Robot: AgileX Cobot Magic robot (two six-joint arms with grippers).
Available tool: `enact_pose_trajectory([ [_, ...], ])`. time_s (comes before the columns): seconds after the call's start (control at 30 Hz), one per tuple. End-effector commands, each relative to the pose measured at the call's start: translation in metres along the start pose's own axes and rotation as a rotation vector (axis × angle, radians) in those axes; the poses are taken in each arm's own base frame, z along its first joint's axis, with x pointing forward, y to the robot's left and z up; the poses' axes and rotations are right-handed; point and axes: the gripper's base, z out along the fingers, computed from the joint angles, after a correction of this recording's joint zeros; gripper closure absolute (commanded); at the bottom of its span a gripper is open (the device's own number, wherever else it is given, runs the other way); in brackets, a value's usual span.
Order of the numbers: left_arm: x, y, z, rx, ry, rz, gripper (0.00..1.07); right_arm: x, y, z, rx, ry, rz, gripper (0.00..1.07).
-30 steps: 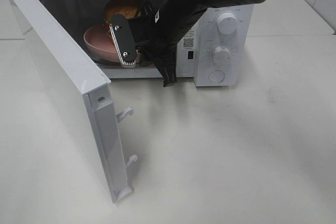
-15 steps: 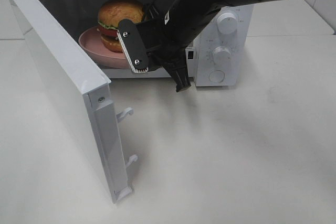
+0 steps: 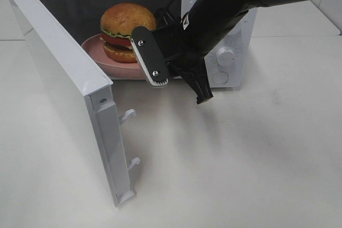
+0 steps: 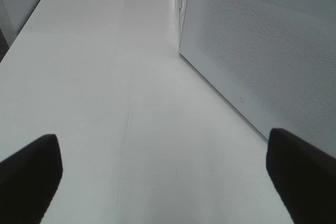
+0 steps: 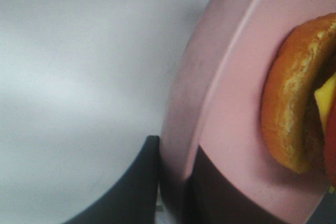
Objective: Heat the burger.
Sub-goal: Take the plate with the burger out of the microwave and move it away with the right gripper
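Right gripper (image 5: pixel 176 182) pinching pink plate (image 5: pixel 220 93) rim, burger (image 3: pixel 127 29) aboard

No readable text, label, brand or number found. Faint markings around microwave (image 3: pixel 230 36) control knobs (image 3: pixel 226 56) too small to be read.

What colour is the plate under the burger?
Pink; the plate shows best in the right wrist view.

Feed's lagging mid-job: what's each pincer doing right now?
Left pincer: open, holding nothing.
Right pincer: closed on the rim of the pink plate carrying the burger.
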Motion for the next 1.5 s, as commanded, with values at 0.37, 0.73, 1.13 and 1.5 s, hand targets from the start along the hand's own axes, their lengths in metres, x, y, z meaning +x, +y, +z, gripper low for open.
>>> enact_pose_trajectory([
  [0.37, 0.001, 0.0, -0.003, 0.001, -0.027, -0.006, 0.09, 0.009, 0.02, -0.04, 0.074, 0.008, -0.027, 1.07],
  [0.73, 0.001, 0.0, -0.003, 0.001, -0.027, -0.006, 0.09, 0.011, 0.043, -0.07, 0.108, 0.004, -0.027, 1.07],
  [1.13, 0.001, 0.0, -0.003, 0.001, -0.027, -0.006, 0.09, 0.014, 0.072, -0.103, 0.146, -0.001, -0.025, 1.07],
  [1.5, 0.001, 0.0, -0.003, 0.001, -0.027, -0.006, 0.09, 0.019, 0.109, -0.132, 0.176, -0.006, 0.01, 1.07],
])
